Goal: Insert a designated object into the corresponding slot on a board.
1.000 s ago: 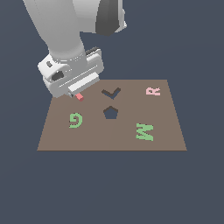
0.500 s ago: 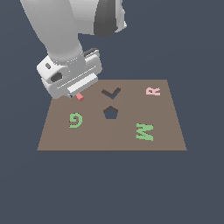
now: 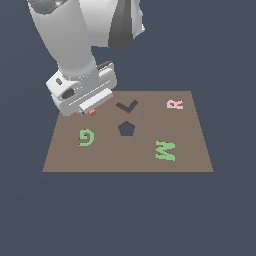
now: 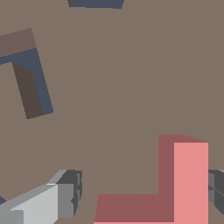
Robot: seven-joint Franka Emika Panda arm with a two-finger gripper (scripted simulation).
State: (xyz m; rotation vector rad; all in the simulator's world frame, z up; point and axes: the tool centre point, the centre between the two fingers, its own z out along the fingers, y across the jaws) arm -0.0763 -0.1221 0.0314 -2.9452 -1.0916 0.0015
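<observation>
Exterior view, from its left: we see the green G (image 3: 86, 137), then our gripper (image 3: 90, 111) low over the board (image 3: 100, 157) with the red L block (image 3: 92, 112) under it. Next come the L-shaped slot (image 3: 127, 106), empty, and the pentagon recess (image 3: 127, 129). At the wrist, our fingers (image 4: 57, 199) stand wide around the block, one pad apart from it.

The red L block (image 4: 175, 192) is lying flat on the brown board (image 4: 118, 78) between two grey fingertips (image 4: 65, 194), with the dark L-shaped slot (image 4: 33, 83) sitting well apart.
</observation>
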